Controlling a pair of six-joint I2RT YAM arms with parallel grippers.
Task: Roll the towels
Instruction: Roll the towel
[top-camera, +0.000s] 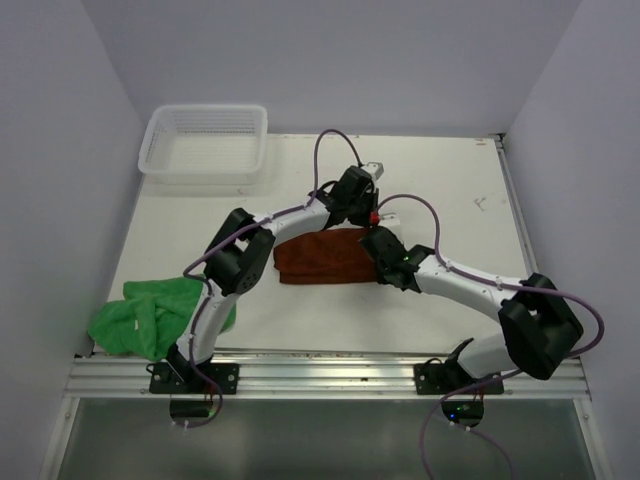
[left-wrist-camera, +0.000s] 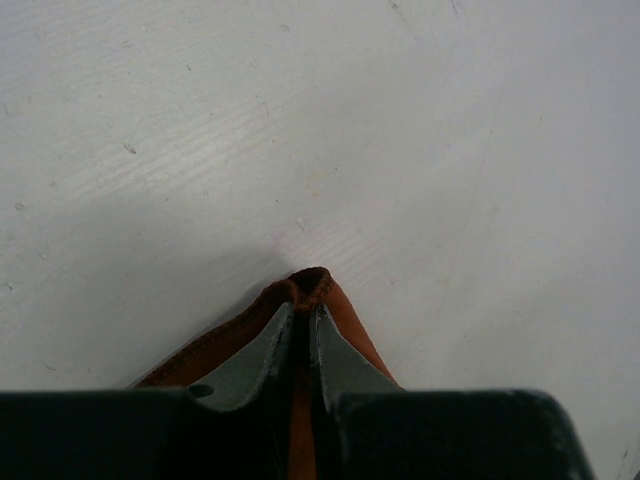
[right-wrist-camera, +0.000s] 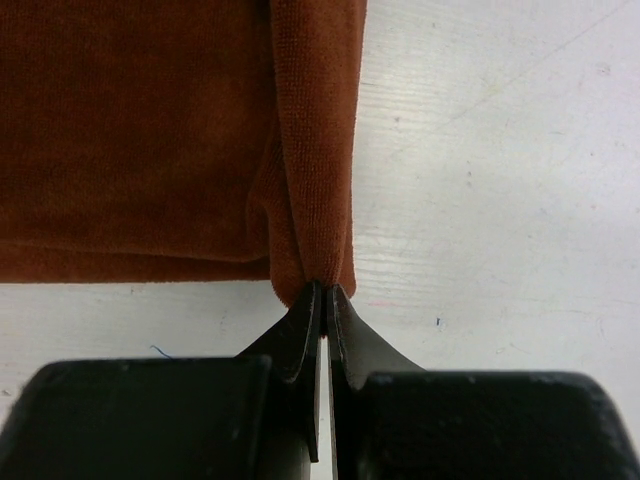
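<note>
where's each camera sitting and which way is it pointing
Top external: above and behind the arm bases, facing down and forward over the table; shows left arm, right arm, brown towel, green towel, basket.
Left wrist: on the left arm, looking along the left jaws, shut on a brown towel corner, toward the table.
Right wrist: on the right arm, looking along the right jaws, shut on the brown towel's folded edge.
Shared: all three show the brown towel.

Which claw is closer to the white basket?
Left. The left claw pinches the brown towel at its far corner; the right claw pinches its edge, farther from the basket.
</note>
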